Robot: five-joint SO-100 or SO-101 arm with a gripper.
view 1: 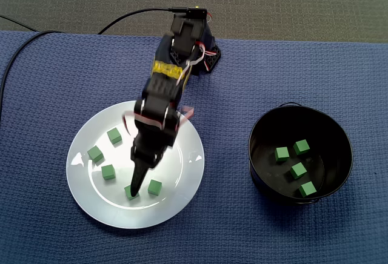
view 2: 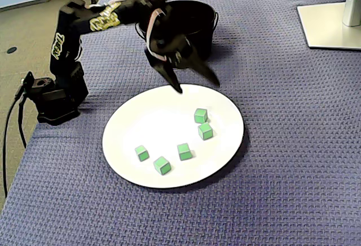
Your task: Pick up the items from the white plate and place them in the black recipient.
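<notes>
Tool [view 2: 198, 87] spread open over the white plate [view 2: 146, 122], empty, seemingly just above one of five green cubes [view 2: 201, 115]

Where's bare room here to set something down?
In a fixed view: bare cloth between white plate and black bowl; also left of the plate. Plate's right side is free. Crowded: its left and bottom, five green cubes with the end effector above.

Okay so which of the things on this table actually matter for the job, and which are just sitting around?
Part of the job:
white plate
five green cubes on it
black pot
four green cubes already inside it
tool, open over the plate

Just lying about:
blue cloth
white stand base, top right in a fixed view
</notes>
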